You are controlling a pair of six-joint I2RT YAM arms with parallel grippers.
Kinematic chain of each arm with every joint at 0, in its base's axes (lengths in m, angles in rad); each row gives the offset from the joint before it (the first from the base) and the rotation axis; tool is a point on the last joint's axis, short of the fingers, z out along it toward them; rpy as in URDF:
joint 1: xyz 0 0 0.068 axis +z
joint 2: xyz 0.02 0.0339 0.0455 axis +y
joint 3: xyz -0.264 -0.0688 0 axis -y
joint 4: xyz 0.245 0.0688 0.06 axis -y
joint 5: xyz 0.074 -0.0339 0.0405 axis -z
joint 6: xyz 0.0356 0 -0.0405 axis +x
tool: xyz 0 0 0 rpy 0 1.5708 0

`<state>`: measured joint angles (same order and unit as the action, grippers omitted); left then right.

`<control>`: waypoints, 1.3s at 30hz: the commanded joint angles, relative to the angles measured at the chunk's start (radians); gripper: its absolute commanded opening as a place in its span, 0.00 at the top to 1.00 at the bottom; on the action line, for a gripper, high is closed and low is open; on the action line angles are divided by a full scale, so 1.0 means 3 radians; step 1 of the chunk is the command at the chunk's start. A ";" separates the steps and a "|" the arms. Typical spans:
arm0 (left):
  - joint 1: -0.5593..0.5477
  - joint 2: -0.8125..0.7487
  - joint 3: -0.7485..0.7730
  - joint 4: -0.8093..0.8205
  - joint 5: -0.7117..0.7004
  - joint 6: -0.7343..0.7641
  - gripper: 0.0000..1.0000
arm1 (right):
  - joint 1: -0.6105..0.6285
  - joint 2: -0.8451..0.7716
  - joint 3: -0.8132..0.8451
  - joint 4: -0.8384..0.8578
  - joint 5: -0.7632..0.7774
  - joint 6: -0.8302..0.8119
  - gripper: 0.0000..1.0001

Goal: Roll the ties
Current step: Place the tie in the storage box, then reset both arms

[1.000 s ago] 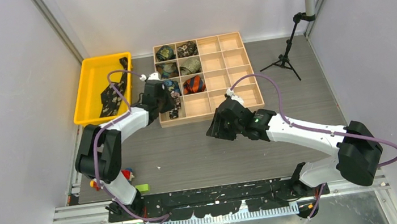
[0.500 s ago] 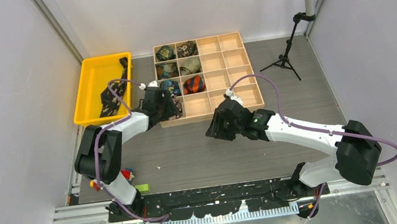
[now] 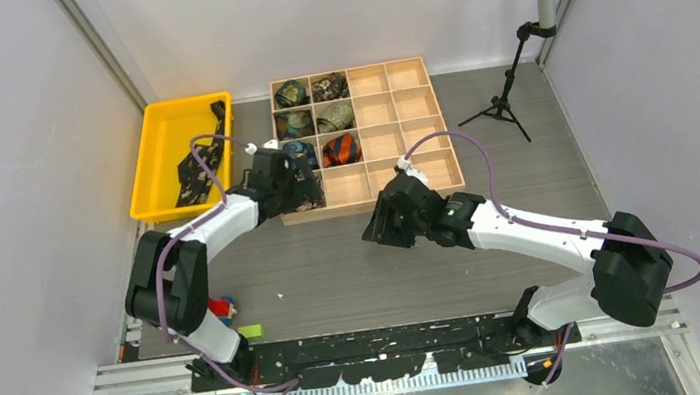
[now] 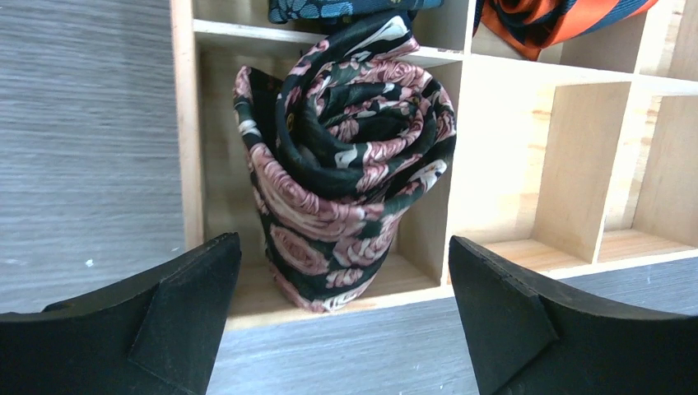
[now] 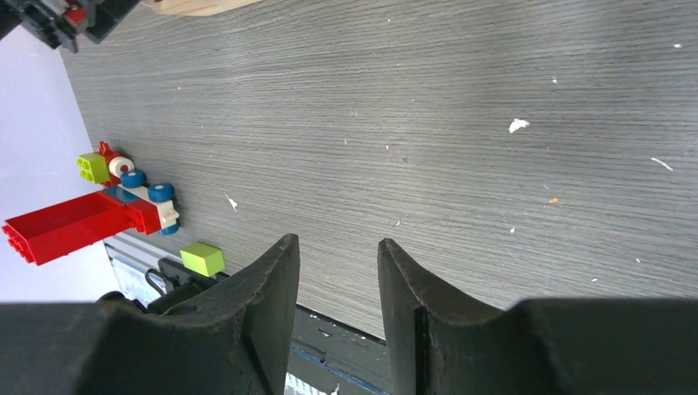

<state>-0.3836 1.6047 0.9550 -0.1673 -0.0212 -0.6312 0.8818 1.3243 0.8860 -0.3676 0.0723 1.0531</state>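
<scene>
While left gripper [image 4: 342, 247] stood wide open, empty, rolled floral tie [image 4: 346, 164] sat upright in near-left corner cell of wooden tray [image 4: 502, 74], between its fingers [image 4: 165, 313], untouched | right gripper [image 5: 337, 247]: half open, held nothing, over table [image 5: 411, 99]

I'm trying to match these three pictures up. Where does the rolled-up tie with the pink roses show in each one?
Top external: the rose tie sits in the near-left compartment of the wooden box, partly hidden by the left gripper.
Left wrist: the rose tie fills the centre, standing in that compartment.
Right wrist: not in it.
Shared landmark: the wooden box, whose corner just shows at the right wrist view's top edge.
</scene>
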 commanded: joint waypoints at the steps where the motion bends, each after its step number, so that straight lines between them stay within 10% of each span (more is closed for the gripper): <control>1: 0.0025 -0.0269 0.0254 -0.0448 -0.0181 0.0170 0.00 | 0.0011 -0.0060 0.0125 -0.0029 0.0063 -0.0078 0.54; 17: 0.0026 -0.1285 0.0899 -0.1789 -0.0409 0.0508 0.00 | 0.0011 -0.0063 0.0861 -0.0380 0.0300 -0.0833 0.47; 25: 0.0026 -0.2112 0.0629 -0.2358 -0.0323 0.0722 0.00 | 0.0011 -0.0372 0.0763 -0.0140 0.0770 -0.1154 0.19; 39: 0.0016 -0.3576 -0.0228 -0.2505 -0.0891 0.0555 0.00 | 0.0011 -0.0798 -0.0183 0.0725 0.2119 -0.1846 0.13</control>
<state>-0.3809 0.6235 0.9550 -0.9421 -0.2306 -0.4561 0.8818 1.1252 0.9096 -0.2874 0.5457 0.5900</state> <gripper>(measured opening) 0.996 0.856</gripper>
